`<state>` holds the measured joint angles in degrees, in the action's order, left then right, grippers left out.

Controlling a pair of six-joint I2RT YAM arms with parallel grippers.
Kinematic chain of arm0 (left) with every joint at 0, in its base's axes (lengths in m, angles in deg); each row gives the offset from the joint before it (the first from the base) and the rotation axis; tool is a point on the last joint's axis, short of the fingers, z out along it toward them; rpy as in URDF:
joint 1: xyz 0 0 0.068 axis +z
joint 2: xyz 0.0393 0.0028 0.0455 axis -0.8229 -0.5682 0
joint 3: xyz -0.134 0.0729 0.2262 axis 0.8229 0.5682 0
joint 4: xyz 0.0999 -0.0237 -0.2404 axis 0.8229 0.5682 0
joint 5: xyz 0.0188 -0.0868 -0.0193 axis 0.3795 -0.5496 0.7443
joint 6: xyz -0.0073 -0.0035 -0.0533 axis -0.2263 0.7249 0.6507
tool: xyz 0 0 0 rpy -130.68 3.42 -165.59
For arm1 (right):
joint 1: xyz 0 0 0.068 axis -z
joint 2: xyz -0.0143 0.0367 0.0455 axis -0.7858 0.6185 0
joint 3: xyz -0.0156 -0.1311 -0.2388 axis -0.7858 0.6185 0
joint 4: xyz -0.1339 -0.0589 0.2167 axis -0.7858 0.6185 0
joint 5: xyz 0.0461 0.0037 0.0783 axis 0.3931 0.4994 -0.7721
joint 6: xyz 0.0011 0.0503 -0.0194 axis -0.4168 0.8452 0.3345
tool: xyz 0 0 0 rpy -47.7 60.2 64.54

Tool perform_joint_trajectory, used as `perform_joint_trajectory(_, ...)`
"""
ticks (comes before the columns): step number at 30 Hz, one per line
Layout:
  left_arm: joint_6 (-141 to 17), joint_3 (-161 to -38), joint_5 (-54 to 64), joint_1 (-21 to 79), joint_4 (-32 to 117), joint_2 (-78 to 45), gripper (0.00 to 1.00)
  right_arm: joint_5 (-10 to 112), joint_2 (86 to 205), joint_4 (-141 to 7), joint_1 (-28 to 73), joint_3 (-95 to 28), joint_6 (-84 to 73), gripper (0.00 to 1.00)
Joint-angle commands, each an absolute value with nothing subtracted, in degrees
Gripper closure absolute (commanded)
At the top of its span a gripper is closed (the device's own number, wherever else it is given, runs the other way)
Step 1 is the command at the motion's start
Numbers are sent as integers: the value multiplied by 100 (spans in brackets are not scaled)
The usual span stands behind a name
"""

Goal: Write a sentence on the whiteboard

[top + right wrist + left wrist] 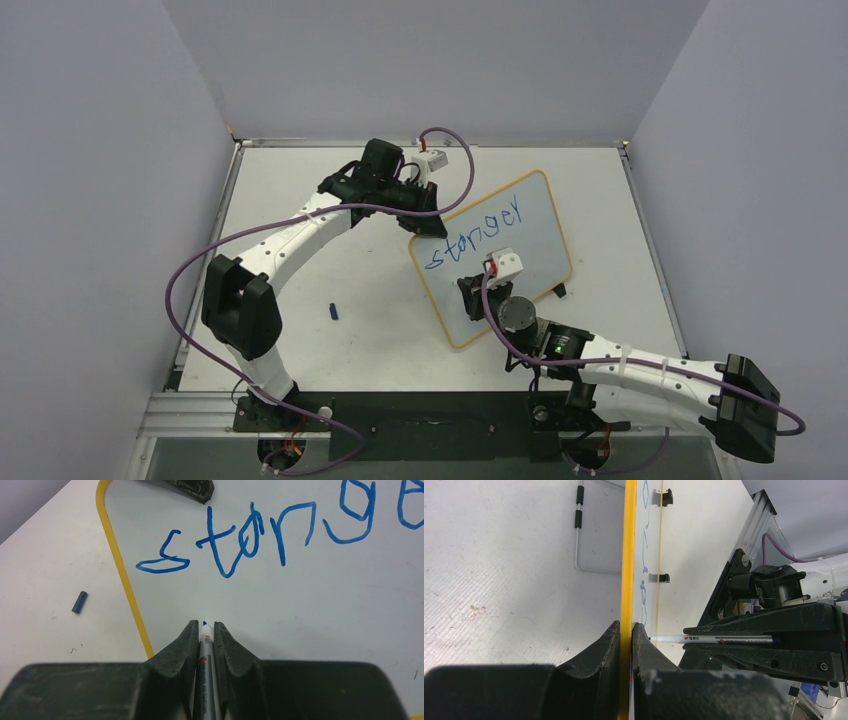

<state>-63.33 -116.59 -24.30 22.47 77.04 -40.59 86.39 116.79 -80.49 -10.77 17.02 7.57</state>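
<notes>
— What is the right pincer (205, 626) doing?

— Its two fingers are pressed together on a pen (205, 647); the barrel runs out between them and the blue tip pokes just past the fingertips; the tip sits at the whiteboard (320, 610), on the white just below the first letters; whether it actually presses on the surface I cannot tell.

— And the left pincer (625, 626)?

— Clamped on the board's yellow frame (627, 555), one finger on each side of the edge; seen from above, it grips the far left edge, close to where the writing starts; the right pincer and its pen come at the board's face from the other side.

— What is written there?

— The sentence (250, 535) is one word in blue, reading "stanger"; it slants across the upper part of the board, the letters large and a little uneven.

— Where does the board sit?

— On the table (300, 190), right of the middle, turned askew so that one rounded corner points toward the arms' bases; a small black foot (559, 291) sticks out at its near right edge.

— Anything else lying about?

— A small blue cap (334, 312) on the table, left of the board and well apart from it, near the left arm's elbow.
</notes>
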Motion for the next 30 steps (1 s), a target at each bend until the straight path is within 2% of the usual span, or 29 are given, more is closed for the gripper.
perform_joint_trajectory(1, -6535, -11677, -1872, 2303, 7425, -3783, 100, 9002, 11890, -7973, -1032, 1601, 837, 100)
perform_joint_trajectory(9, -6535, -11664, -1868, 2303, 7424, -3771, 100, 9124, 11813, -7662, -1034, 1213, 629, 100)
perform_joint_trajectory(18, -6535, -11659, -1869, 2304, 7425, -3786, 100, 8700, 12093, -7723, -1066, 944, 516, 100)
perform_joint_trajectory(30, -6544, -11668, -1861, 2307, 7439, -3798, 100, 8503, 12305, -7767, -1271, 1137, 792, 100)
